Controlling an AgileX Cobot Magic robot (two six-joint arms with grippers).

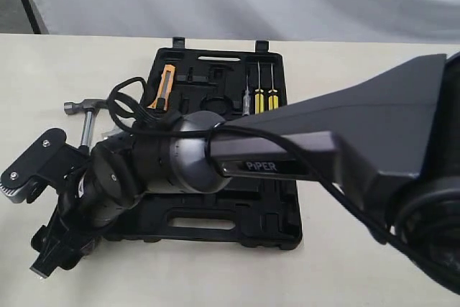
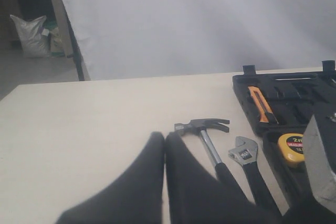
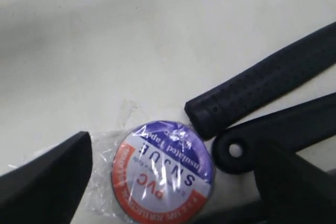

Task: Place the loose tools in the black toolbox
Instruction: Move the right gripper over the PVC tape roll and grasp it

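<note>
Right tool [image 3: 177, 150] spread, straddling tape roll [image 3: 163, 174], which lies flat on the surface [image 3: 131, 35] outside black toolbox [image 1: 215, 224], just beside hammer handle [image 3: 262, 85] and wrench handle [image 3: 283, 129]. Left tool [image 2: 164, 142] pressed together. Risk: a closing jaw snags a handle, or glossy wrap [image 3: 105, 153] slips

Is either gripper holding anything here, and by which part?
Nothing is held. The right gripper is open, straddling the tape roll without closing on it. The left gripper is shut and empty.
</note>
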